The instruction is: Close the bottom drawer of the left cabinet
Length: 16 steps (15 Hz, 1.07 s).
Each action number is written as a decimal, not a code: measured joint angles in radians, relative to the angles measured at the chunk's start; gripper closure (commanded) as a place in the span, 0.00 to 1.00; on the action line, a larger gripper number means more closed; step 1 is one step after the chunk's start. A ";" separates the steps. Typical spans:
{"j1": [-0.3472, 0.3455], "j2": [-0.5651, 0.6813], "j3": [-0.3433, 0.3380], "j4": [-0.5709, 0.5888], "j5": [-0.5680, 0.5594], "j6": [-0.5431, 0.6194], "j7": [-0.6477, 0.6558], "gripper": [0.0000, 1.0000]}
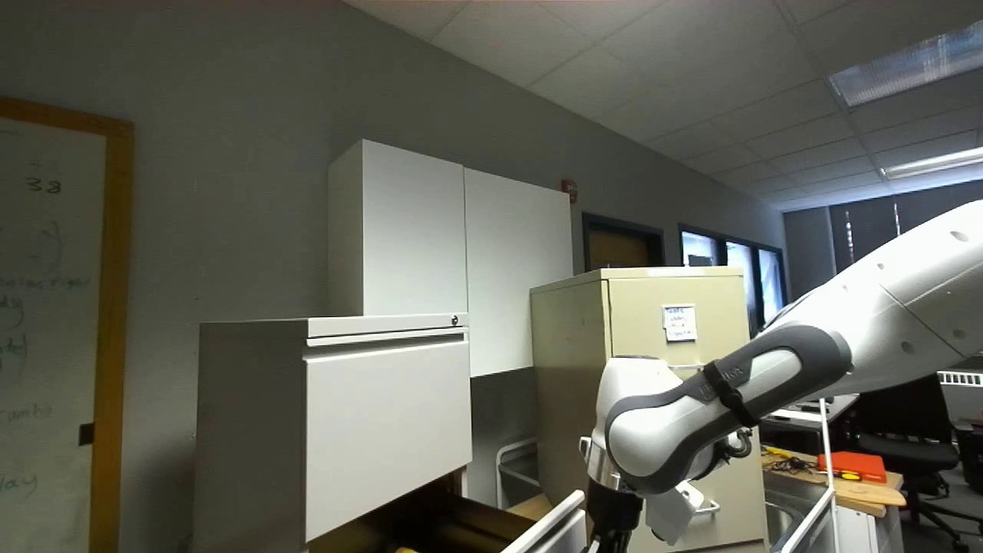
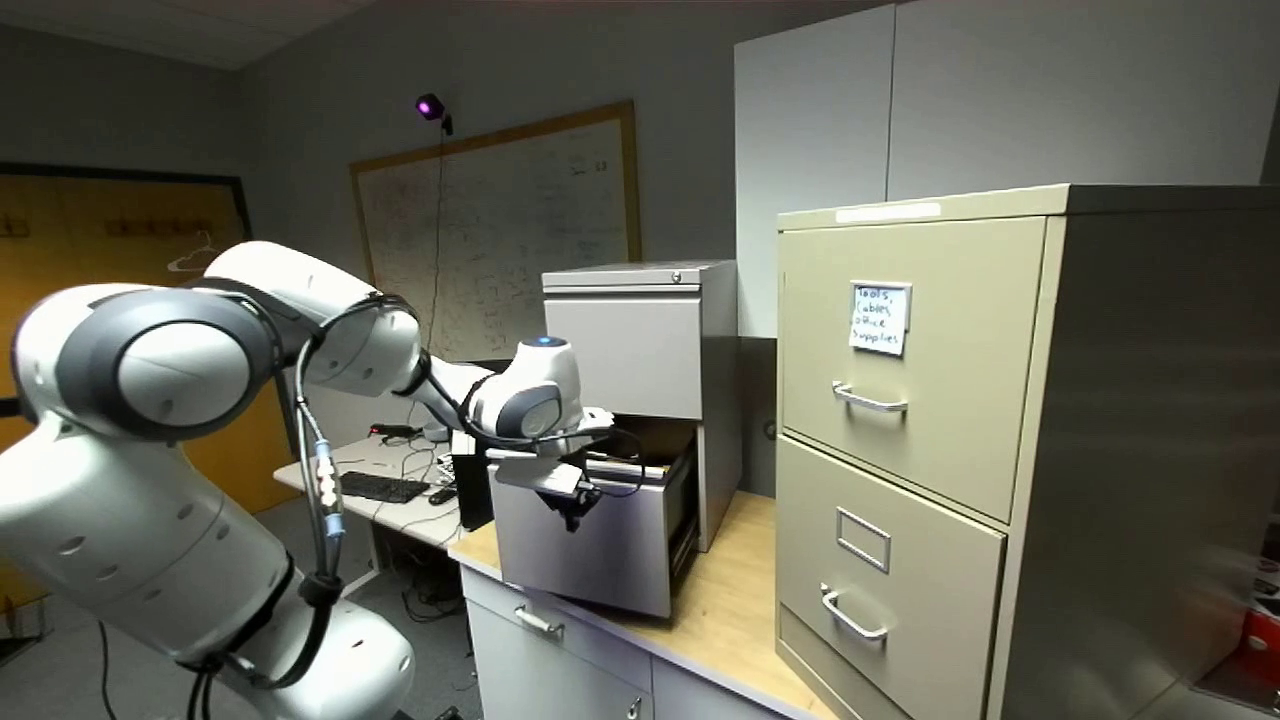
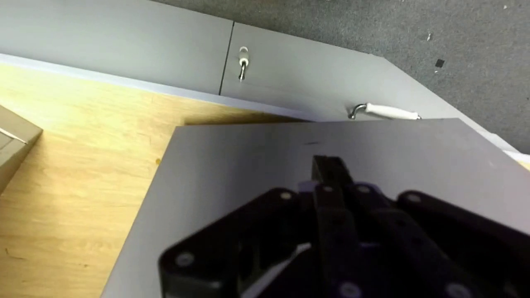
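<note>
The left cabinet, pale grey-white, stands on a wooden counter in both exterior views point(image 1: 253, 430) point(image 2: 722, 400). Its top drawer point(image 1: 388, 430) is flush. Its bottom drawer point(image 2: 580, 555) is pulled well out, with its dark inside and side rail showing. The drawer front also shows in the wrist view point(image 3: 232, 165). My gripper point(image 2: 572, 518) points down just outside the drawer front, close to its upper part. In the wrist view the fingertips point(image 3: 331, 165) are together over the flat front, with nothing seen between them. I cannot tell whether they touch the front.
A taller beige filing cabinet point(image 2: 905, 480) stands beside it on the wooden counter point(image 2: 740, 570). Base cupboards with handles point(image 2: 540, 622) are below. A white wall cupboard point(image 1: 415, 230) hangs behind. A desk with a keyboard point(image 2: 382, 487) is behind the arm.
</note>
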 measured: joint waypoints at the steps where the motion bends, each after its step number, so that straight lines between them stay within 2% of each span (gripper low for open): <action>1: 0.008 0.024 0.000 0.014 0.020 0.022 0.000 1.00; 7: 0.068 0.205 0.001 0.117 0.179 0.098 -0.017 1.00; 12: 0.078 0.312 0.012 0.225 0.300 0.078 -0.053 1.00; 16: 0.077 0.360 0.038 0.335 0.352 0.039 -0.057 1.00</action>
